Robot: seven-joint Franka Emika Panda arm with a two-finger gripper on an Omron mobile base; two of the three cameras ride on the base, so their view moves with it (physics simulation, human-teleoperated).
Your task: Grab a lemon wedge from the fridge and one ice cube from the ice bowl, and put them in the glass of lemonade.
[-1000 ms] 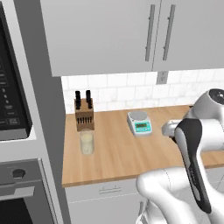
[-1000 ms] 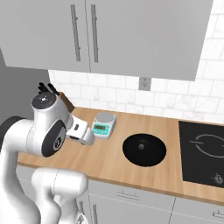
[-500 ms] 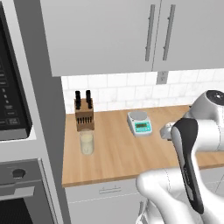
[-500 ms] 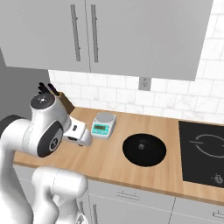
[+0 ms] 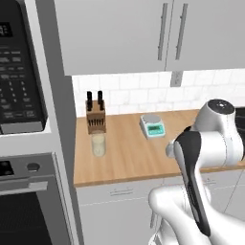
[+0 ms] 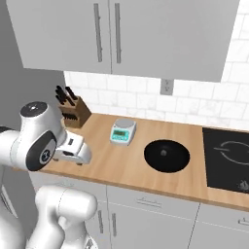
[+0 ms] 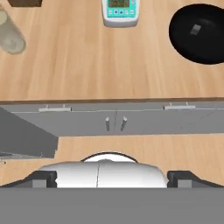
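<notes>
1. The glass of lemonade [image 5: 98, 144] stands upright on the wooden desk [image 5: 129, 158], just in front of the knife block [image 5: 95, 118] and close to the desk's left end, where the tall grey oven column begins.
2. In the hand view the glass [image 7: 10, 36] sits at the top left, its left side cut by the frame edge.
3. Bare wood lies between the glass and the white-and-teal scale [image 5: 153, 126]; they are well apart, and the strip along the desk's front edge is open too.
4. Right of the scale [image 6: 122, 131] sits a round black bowl [image 6: 167, 155], with a small pale piece inside [image 7: 196, 29] that is too small to make out.
5. Beyond the bowl, the black cooktop [image 6: 227, 160] runs off the right edge of the right base view.
6. The end effector [image 7: 112, 177] hangs out in front of the desk, over the floor, looking down at the drawer fronts [image 7: 113, 120]; its two dark tips stand as far apart as they go, with nothing between them.
7. In the base views the arm's own white links cover the fingers.
8. Grey wall cabinets [image 6: 116, 34] hang above the desk.
</notes>
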